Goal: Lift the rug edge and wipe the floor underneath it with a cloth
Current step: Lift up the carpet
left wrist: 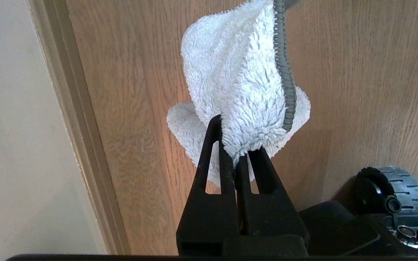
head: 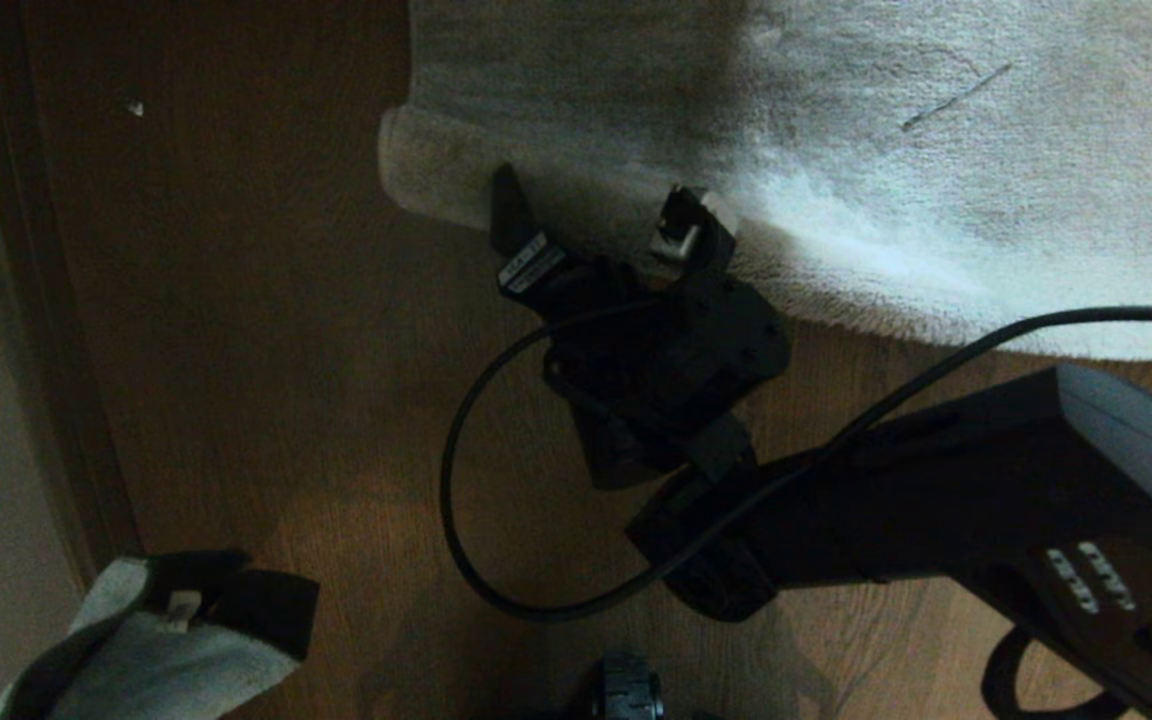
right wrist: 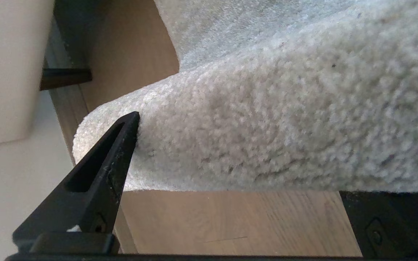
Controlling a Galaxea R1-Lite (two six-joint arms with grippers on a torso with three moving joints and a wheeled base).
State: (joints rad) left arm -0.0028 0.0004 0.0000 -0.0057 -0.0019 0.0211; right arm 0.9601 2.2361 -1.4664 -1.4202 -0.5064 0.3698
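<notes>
Right gripper [head: 608, 222] at the near border of the rug, by its corner — fingers spread wide, nothing clamped yet. The rug edge [head: 456, 180] looks humped or rolled here, plush pile facing the wrist camera, and one finger [right wrist: 122, 145] presses its tip into the pile close to the corner; the other finger is only partly seen at the frame's border, below the roll, so whether it has got under the edge I cannot say for sure. The floor [head: 266, 330] shows bare brown wood grain in front of the rug and beside the corner. Left gripper [left wrist: 235, 159] is low at the robot's left, near the skirting board, fingers pinched together on a fold of the cloth [left wrist: 238, 83], which hangs off the tips clear of the planks. Step in hand, as I read it: getting a hold on the border to raise it. To do it well, one finger should slide beneath the roll along the planks while the other stays on top — then close fully through the pile before any lift, since plush of this thickness will likely slip from a shallow bite. Lift near the corner, where the rug should peel most easily, and raise it high enough that the cloth can pass under without dragging the border back down.
</notes>
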